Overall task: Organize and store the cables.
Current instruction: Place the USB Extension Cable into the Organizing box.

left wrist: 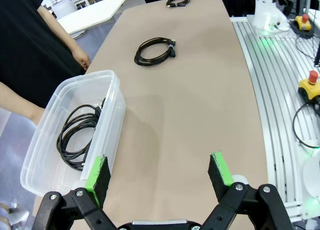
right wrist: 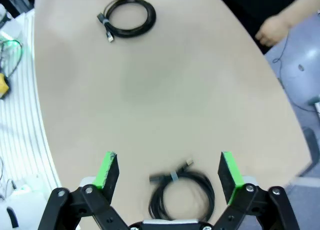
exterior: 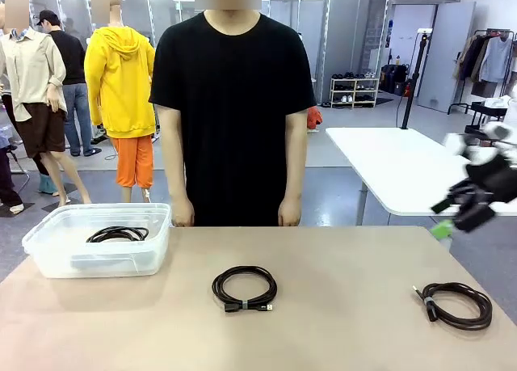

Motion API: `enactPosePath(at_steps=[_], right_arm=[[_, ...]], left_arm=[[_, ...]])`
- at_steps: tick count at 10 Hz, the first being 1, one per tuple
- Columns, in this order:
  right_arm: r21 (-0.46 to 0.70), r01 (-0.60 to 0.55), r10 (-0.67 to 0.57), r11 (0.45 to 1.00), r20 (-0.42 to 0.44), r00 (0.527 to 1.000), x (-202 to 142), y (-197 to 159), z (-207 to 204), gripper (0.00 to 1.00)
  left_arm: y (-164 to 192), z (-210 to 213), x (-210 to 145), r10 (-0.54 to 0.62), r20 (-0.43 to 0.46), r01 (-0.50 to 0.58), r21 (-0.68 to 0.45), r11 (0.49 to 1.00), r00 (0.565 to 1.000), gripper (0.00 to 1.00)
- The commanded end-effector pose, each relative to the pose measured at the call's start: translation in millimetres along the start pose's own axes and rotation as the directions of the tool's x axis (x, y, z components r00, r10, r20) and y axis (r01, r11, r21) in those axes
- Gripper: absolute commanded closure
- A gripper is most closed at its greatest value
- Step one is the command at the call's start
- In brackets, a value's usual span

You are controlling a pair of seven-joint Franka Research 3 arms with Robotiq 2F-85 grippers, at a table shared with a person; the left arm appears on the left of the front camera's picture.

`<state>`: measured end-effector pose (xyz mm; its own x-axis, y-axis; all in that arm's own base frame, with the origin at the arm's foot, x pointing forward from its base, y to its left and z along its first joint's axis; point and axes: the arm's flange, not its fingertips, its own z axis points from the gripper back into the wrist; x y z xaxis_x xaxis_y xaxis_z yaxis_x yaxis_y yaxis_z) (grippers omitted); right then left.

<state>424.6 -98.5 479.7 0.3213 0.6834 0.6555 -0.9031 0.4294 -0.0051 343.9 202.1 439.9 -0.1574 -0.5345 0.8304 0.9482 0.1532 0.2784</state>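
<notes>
At the left end of the tan table (exterior: 347, 330) stands a clear plastic bin (exterior: 48, 254), and one black cable coil (exterior: 118, 234) lies flat on its floor. The left gripper (left wrist: 159, 166), seen from its own wrist camera, hangs over the table just beside the bin's near wall, its green-padded fingers spread wide with nothing between them. Near the middle of the table a second cable coil (exterior: 244, 288) lies loose on the bare surface, its plug ends at the near side of the loop. Behind it, at the far edge, a person (exterior: 233, 104) in a black T-shirt stands with both hands down at the sides, touching nothing. Toward the right end a third cable coil (exterior: 456, 305) lies flat near the table's edge. The right gripper (right wrist: 169, 165) hovers above it, blurred in the front view. From its wrist camera the fingers stand wide apart and empty, with the coil on the table below and between them.
</notes>
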Motion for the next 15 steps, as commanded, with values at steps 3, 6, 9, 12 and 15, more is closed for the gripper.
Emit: enactPosePath(at_steps=[3,6,9,12,15], right_arm=[[0.069,0.001,-0.015,0.998,0.196,0.981,-99.1,-18.3,64.0,0.00],[0.098,-0.044,0.016,0.994,0.270,0.963,-146.8,-28.5,78.9,0.00],[0.097,-0.027,0.002,0.995,0.253,0.968,-149.2,-18.4,76.7,0.00],[0.097,-0.027,0.002,0.995,0.253,0.968,-149.2,-18.4,76.7,0.00],[0.097,-0.027,0.002,0.995,0.253,0.968,-149.2,-18.4,76.7,0.00]], left_arm=[[-1.4,-0.7,3.2,-0.014,0.021,0.014,0.011,1.000,1.000,0.00],[-1.4,-0.7,3.2,-0.014,0.021,0.014,0.011,1.000,1.000,0.00],[3.6,-20.8,12.6,0.001,-0.017,-0.002,-0.037,0.999,1.000,0.00],[5.8,-102.4,63.8,0.004,-0.143,-0.022,-0.128,0.992,0.990,0.00],[3.1,-182.6,127.6,-0.092,-0.403,0.029,-0.161,0.987,0.911,0.00]])
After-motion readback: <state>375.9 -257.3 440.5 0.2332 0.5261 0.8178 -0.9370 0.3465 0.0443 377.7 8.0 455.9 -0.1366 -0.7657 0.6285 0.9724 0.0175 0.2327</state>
